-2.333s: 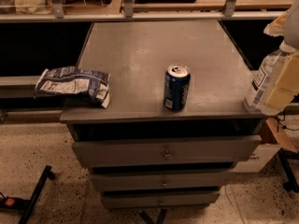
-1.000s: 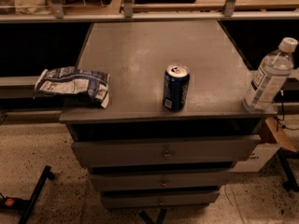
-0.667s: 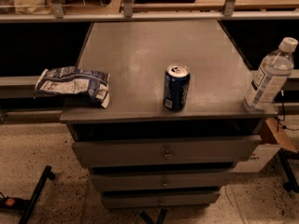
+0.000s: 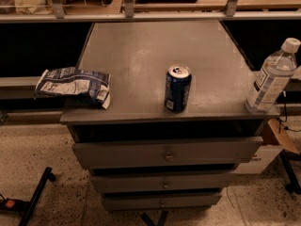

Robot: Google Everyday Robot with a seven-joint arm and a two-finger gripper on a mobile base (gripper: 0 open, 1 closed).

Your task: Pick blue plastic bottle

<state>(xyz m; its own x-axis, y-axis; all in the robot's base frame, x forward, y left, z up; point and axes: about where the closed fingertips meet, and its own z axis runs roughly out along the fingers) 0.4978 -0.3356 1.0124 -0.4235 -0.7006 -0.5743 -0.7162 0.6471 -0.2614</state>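
Observation:
The blue plastic bottle [image 4: 271, 76] is tall and clear, with a white cap and a white label. It stands upright at the front right corner of the grey cabinet top [image 4: 141, 55]. A shorter dark blue drink can [image 4: 177, 88] stands near the front middle of the top. My gripper is not in view in the camera view.
A crumpled blue and white chip bag [image 4: 75, 85] lies on the left front edge of the top. The cabinet has stacked drawers [image 4: 164, 154] below. A shelf rail [image 4: 150, 15] runs behind. A cardboard box [image 4: 277, 140] stands on the floor at the right.
The pale gripper that covered the bottle at the right edge 2.3 s ago has left the view. The bottle stands fully visible in the same spot. Can and bag have not moved.

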